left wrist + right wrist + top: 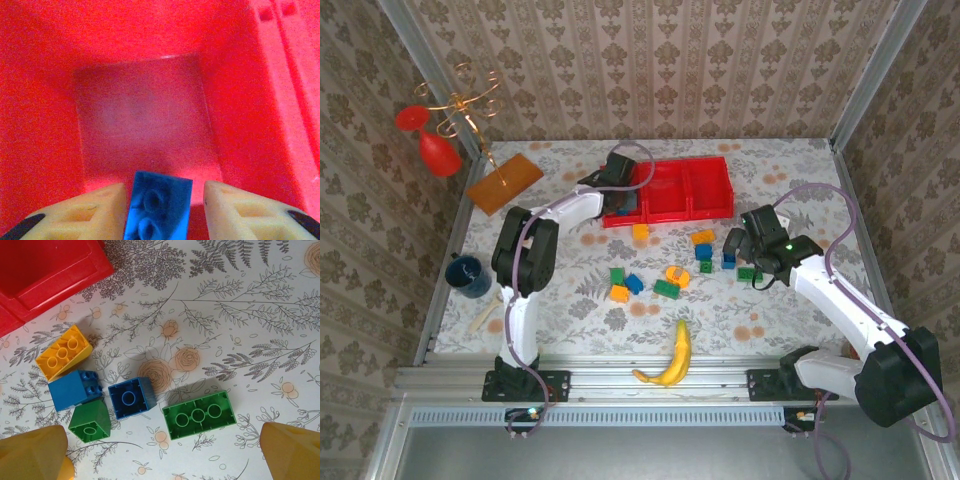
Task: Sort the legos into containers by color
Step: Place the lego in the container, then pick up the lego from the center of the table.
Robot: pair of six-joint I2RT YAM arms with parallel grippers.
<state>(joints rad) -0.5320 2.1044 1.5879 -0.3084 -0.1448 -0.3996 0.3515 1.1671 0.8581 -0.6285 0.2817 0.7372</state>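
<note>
Nearest us the banana (672, 357) lies at the front of the table (570, 330) and is no part of the sorting. Just beyond it the bricks (666, 289) lie loose. We count about eleven, blue, orange and green mixed, in a scatter mid-table and a cluster to the right. So nearly all the work is yet to do.

The right gripper (744, 258) hovers over that right cluster, jaws spread wide with nothing between them. In its wrist view a three-stud green brick (199, 415) lies flat close under the gap, with a loose blue brick (131, 397) just beside it. Another blue, a green and an orange sit bunched further along. We judge the green brick the likely pick; it is not yet touched.

Farthest off, the tray (695, 162) stands across the back. The left gripper (622, 200) is down in its left compartment. In the wrist view a blue brick (159, 207) sits between the fingers (85, 215), against one and with a sliver of red showing beside the other. It is being let go. We see no other brick on the floor ahead of it, and from above none in the middle or right compartments. We take this for the first delivery, which makes the left compartment blue's. Orange and green are not begun.
</note>
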